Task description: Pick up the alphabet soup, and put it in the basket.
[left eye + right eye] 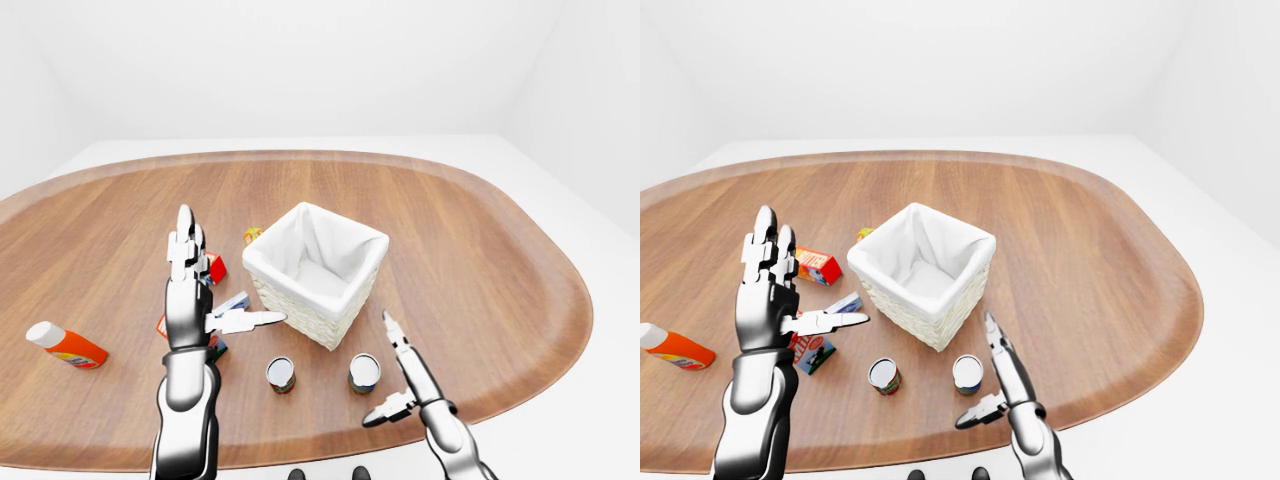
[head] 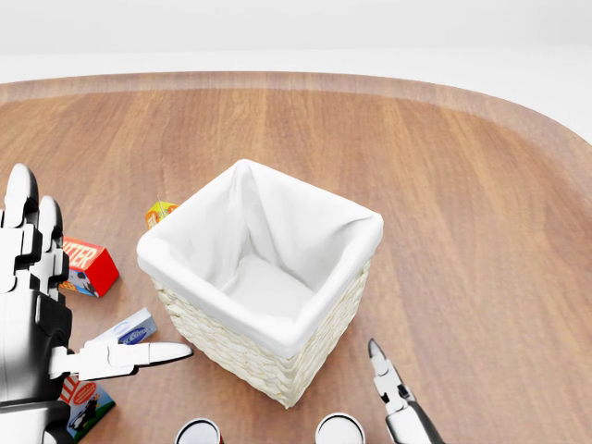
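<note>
Right robot hand (image 1: 405, 385) sits lowest in the left-eye view, fingers spread and released, thumb sticking out toward view-left, index pointing up toward the basket; it grips nothing. Just left of it stand two cans upright on the counter (image 1: 480, 250): one with a light lid (image 1: 364, 372) right beside the right hand's fingers, not touching as far as I can tell, and one with a dark-rimmed top (image 1: 281, 374) further left. Labels are too small to read, so I cannot tell which is the alphabet soup; both are on the counter just below the basket, neither inside it. Left robot hand (image 1: 190, 290) is raised at view-left, palm open, fingers straight up, thumb (image 2: 129, 355) extended horizontally toward the basket, released and empty. Partly hidden behind that hand are a colourful carton (image 1: 812, 352) and a small blue-and-white box (image 2: 128, 328). Above those, a red box (image 2: 85, 266), and a small yellow-orange box (image 2: 159, 213) close beside the basket's left corner. The basket (image 2: 240, 347) is woven, white cloth liner, standing upright mid-counter, interior bare. Far view-left, well apart from the rest, an orange bottle with a white cap (image 1: 65, 344) lies on its side. Wooden oval counter runs up to a white wall.
</note>
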Motion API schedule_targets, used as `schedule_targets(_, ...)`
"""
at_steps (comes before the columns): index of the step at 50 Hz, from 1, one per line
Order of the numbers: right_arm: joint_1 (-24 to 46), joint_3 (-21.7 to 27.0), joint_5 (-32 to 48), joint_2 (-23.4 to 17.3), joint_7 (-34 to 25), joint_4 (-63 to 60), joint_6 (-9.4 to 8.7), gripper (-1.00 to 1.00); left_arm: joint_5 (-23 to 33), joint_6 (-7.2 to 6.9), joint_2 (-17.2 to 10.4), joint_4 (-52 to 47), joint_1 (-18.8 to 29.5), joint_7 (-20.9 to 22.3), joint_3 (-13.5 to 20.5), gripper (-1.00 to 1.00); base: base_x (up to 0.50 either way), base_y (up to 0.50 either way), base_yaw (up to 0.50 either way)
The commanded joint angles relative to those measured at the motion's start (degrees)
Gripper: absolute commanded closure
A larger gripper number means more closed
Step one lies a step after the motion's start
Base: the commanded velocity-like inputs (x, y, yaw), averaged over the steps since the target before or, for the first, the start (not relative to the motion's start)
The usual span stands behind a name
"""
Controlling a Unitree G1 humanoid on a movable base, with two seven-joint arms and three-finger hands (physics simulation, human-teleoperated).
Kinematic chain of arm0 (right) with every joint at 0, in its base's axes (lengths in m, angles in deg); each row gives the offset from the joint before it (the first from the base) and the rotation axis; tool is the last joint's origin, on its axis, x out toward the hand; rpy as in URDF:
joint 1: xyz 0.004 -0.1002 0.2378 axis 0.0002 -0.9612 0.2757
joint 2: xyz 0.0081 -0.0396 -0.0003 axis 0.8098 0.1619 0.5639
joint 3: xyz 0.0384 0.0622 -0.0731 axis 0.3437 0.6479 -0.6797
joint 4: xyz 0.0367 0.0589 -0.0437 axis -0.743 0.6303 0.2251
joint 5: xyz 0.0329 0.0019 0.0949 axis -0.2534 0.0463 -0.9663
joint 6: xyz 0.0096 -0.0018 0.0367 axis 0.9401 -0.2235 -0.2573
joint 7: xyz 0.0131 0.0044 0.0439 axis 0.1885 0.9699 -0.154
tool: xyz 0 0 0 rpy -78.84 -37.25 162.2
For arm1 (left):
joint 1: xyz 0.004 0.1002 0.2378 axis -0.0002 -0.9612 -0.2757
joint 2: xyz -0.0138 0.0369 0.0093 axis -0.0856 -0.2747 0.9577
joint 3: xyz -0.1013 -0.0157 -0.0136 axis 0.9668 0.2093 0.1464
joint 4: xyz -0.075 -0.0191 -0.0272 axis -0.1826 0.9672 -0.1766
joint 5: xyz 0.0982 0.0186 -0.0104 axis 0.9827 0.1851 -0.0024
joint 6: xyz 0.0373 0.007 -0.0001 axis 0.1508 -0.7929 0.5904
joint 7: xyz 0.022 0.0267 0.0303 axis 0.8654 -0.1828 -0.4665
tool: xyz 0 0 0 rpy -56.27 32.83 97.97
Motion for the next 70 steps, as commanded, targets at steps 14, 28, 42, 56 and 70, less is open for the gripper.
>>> schedule_targets(14,3.99,-0.26,2.45,0.24,2.02,7.28,0.00,-1.00,0.50,0.00,0.01,0.16,0.02,-0.48,0.07,-1.00,0.00,0.00,0.00)
schedule_targets(28,6.16,-0.32,3.66,0.63,2.91,10.72,0.00,-1.00,-0.02,0.00,-0.05,0.47,0.09,-0.33,0.24,-1.00,0.00,0.00,0.00)
schedule_targets(42,6.44,-1.29,4.39,0.89,3.19,11.36,0.00,-1.00,0.20,0.00,-0.03,0.44,0.06,-0.28,0.13,-1.00,0.00,0.00,0.00)
schedule_targets(56,6.72,-2.08,6.13,0.77,4.01,13.15,0.00,-1.00,0.31,0.00,-0.06,0.75,0.05,-0.32,0.11,-1.00,0.00,0.00,0.00)
schedule_targets(70,7.62,-2.17,6.76,0.90,4.08,15.32,0.00,-1.00,0.50,0.00,-0.05,0.85,-0.09,-0.29,0.06,-1.00,0.00,0.00,0.00)
